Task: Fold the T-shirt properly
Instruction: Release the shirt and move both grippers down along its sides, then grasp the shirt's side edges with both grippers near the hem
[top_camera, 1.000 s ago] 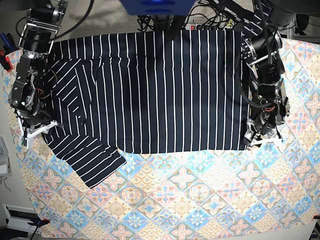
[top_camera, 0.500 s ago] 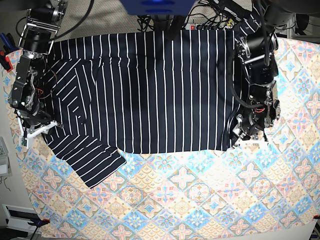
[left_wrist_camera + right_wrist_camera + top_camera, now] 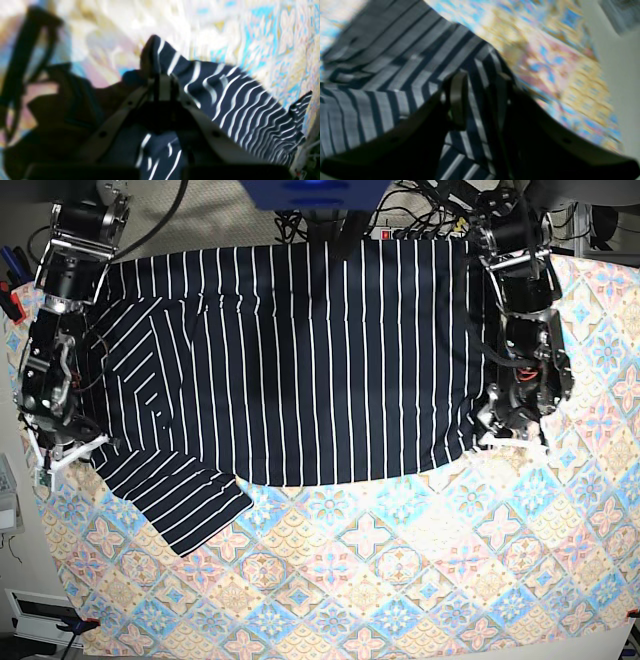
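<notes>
The dark navy T-shirt (image 3: 300,360) with thin white stripes lies spread flat across the far half of the table, one sleeve (image 3: 175,500) pointing toward the near left. At the shirt's near right corner, my left gripper (image 3: 497,432) is shut on the hem. The left wrist view shows the fingertips pressed together at the left gripper (image 3: 162,83), with T-shirt cloth (image 3: 237,100) bunched up above them. My right gripper (image 3: 62,452) sits at the shirt's left edge by the sleeve. In the right wrist view a raised fold of the T-shirt (image 3: 395,62) runs between the right gripper (image 3: 481,82) fingers, which are still part open.
A pastel tile-patterned tablecloth (image 3: 400,580) covers the table, bare in front of the shirt. Cables (image 3: 420,210) and a blue robot base (image 3: 315,192) stand behind the shirt. Small tools (image 3: 10,280) lie off the table's left edge.
My left gripper has shut on the near right hem corner, which now lies farther from the front edge. My right gripper has shifted slightly toward the near left.
</notes>
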Controlling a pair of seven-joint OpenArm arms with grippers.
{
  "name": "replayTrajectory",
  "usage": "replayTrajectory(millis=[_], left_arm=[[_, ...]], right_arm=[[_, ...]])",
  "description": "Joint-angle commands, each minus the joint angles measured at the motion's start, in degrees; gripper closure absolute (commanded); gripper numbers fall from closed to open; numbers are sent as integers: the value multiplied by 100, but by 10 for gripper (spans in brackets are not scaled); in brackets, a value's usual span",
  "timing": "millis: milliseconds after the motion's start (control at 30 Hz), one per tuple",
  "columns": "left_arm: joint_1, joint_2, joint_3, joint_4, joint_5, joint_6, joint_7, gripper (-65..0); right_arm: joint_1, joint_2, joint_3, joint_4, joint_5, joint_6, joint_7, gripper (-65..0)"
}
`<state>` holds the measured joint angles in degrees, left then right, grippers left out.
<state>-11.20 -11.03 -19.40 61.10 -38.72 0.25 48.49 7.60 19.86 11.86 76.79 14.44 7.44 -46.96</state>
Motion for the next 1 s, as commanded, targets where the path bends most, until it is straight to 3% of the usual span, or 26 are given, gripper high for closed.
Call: replayTrajectory(millis=[0,67,233,400,500,633,800,967], left_arm=[[-124,-115,-16,118,-80,-38,-27,0],[-36,-176,-25,136,-80,-38,-45,0],[149,-423,-25,321,-291,-38,-45,0],[201,-695,-34,338,-431,-30,-71,0],[184,-757,-262,338,-396,-30,-132,0],[105,-818,-342,329,-379,-30,-132,0],[52,-748,-333,329,-379,-30,-115,0],[78,-634,-333,329,-379,-30,-115,0]], right_arm=[[309,76,-232,-27,20,69,147,-192],[608,93,-663,-378,-112,130,147,-192],[1117,190,-1217,-1073,-516,860,375,-229],[1451,190,-1252,-1855,-1202,895,1034,-338],[1495,190,-1260,-2163,-1299,904,1316,-373],[1531,181,-1304,-2224,-1299,904,1606,-384],[1733,181,-2069,-2444,-1299,904,1931,-383],[1988,181,-2403,-2901,-1299,913,2432,-385]])
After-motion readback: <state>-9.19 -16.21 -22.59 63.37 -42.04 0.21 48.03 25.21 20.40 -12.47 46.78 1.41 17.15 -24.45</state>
